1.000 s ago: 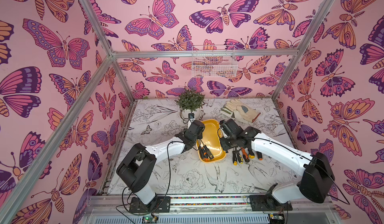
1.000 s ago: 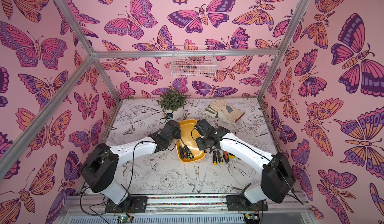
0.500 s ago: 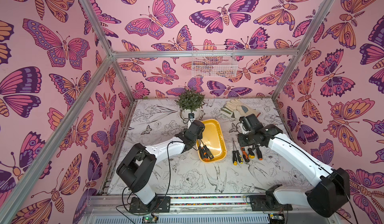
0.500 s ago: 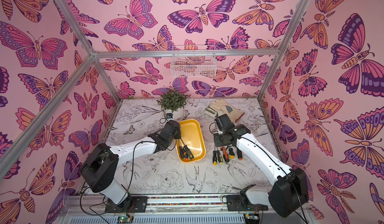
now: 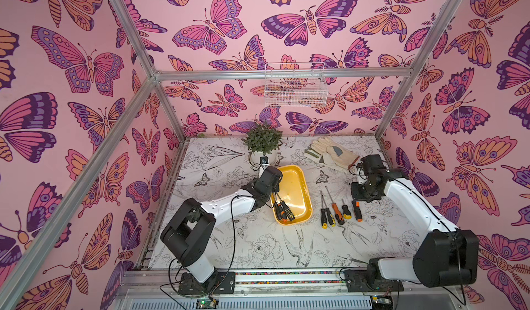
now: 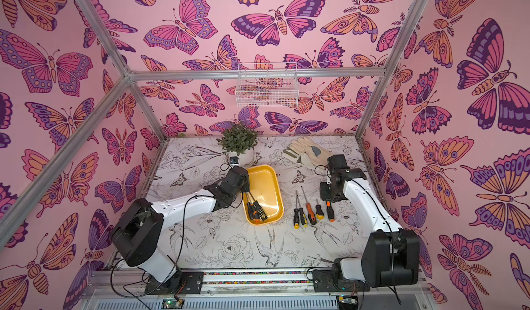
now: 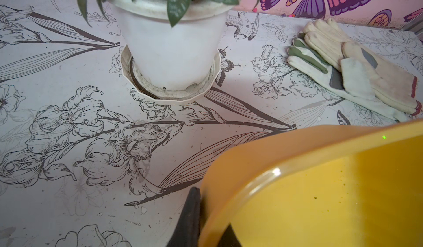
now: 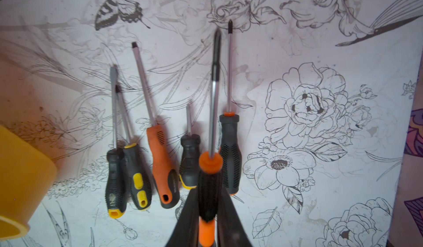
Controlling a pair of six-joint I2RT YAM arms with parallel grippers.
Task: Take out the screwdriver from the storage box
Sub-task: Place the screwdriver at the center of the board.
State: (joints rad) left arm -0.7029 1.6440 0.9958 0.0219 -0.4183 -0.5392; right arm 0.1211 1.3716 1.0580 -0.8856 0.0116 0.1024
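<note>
The yellow storage box (image 5: 295, 185) (image 6: 265, 183) lies mid-table, with a couple of black-and-orange screwdrivers (image 5: 283, 211) (image 6: 257, 209) in its near corner. My left gripper (image 7: 209, 223) is shut on the box's left rim (image 7: 247, 184), one finger outside the wall and one inside. My right gripper (image 8: 208, 211) is shut on the black-and-orange handle of a screwdriver (image 8: 213, 111), held above the table to the right of the box with its shaft pointing away. In both top views the right wrist (image 5: 370, 183) hides that screwdriver.
Several screwdrivers (image 5: 339, 212) (image 8: 160, 161) lie side by side on the table right of the box, under my right gripper. A potted plant (image 5: 262, 145) stands behind the box. Work gloves (image 5: 332, 153) lie at the back right. A white wire basket (image 5: 295, 89) hangs on the back wall.
The right arm has swung from the box to the right, carrying the screwdriver over the row on the table. The left arm and the box have not moved.
</note>
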